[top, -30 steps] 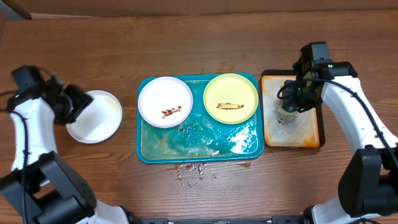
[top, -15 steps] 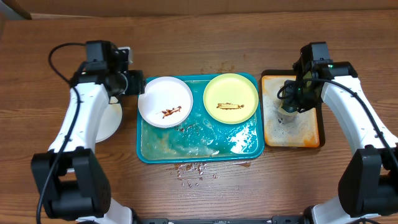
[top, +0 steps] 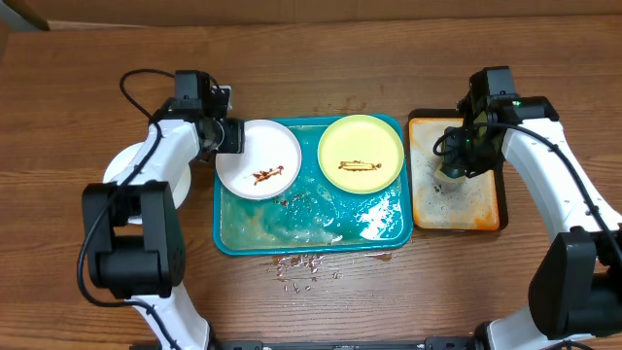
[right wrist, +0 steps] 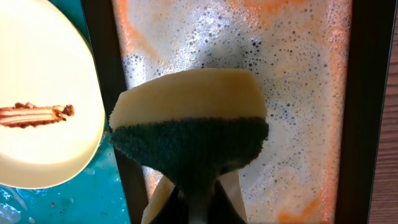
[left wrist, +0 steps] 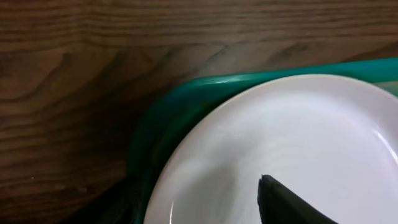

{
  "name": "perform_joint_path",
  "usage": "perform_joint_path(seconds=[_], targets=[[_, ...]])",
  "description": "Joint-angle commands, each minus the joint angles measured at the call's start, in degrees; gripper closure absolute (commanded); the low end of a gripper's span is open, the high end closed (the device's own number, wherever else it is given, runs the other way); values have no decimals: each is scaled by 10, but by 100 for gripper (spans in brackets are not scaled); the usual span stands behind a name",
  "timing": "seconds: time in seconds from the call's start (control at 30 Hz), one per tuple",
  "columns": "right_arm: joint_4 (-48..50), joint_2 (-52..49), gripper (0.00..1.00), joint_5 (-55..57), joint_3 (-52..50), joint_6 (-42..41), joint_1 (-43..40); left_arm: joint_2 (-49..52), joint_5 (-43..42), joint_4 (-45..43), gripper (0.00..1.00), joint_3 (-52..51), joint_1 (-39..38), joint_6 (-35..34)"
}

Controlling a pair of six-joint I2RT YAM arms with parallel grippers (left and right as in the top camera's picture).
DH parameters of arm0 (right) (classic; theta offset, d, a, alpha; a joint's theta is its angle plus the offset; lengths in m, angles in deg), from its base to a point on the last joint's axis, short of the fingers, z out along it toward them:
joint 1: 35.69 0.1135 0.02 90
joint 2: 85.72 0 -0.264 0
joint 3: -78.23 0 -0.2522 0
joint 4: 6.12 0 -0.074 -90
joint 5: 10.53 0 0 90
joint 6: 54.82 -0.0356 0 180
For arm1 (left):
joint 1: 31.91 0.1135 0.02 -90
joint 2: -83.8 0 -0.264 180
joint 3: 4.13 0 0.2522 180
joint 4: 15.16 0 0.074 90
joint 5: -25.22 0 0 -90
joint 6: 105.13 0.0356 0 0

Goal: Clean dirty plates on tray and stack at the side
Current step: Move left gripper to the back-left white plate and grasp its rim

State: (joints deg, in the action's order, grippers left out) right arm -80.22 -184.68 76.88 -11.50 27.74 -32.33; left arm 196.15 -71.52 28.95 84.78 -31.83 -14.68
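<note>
Left of the teal tray (top: pixel 292 222), one white plate (top: pixel 119 165) lies on the wooden worktop (top: pixel 321 58). The left arm hides part of it. The left tool (top: pixel 230 137) is at the left edge of the second white plate (top: pixel 255 154), which lies in the far left corner of the tray and has a brown smear (top: pixel 268 176) near its middle. In the left wrist view one dark finger (left wrist: pixel 292 202) stands over the inside of this plate. The tool is part open. The yellow-green plate (top: pixel 361 146) lies in the far right corner of the tray, also with a brown smear (top: pixel 360 165). The bottom of the tray is wet and soapy. Small spots (top: pixel 301 262) lie on the worktop just in front of it. Right of the tray is the orange tray (top: pixel 481 199) with a black rim, full of foam. Over it the right tool (right wrist: pixel 194 196) grips a yellow sponge (right wrist: pixel 189 118) with its dark green side turned toward the camera.
</note>
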Motion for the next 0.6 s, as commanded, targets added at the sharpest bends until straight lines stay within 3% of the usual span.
perform_joint_path(seconds=[0.0,0.07,0.27,0.47,0.57], targets=[[-1,8,96,-1,8,2,-3,19,30,-2,38,9,0,13],[-1,8,95,-1,8,2,-3,28,26,0,39,9,0,12],[0,8,95,-1,8,2,-3,34,-8,23,59,9,-1,6],[-1,8,95,-1,8,2,-3,33,-16,37,66,9,-1,9],[-1,8,95,-1,8,2,-3,25,11,44,59,14,0,-7]])
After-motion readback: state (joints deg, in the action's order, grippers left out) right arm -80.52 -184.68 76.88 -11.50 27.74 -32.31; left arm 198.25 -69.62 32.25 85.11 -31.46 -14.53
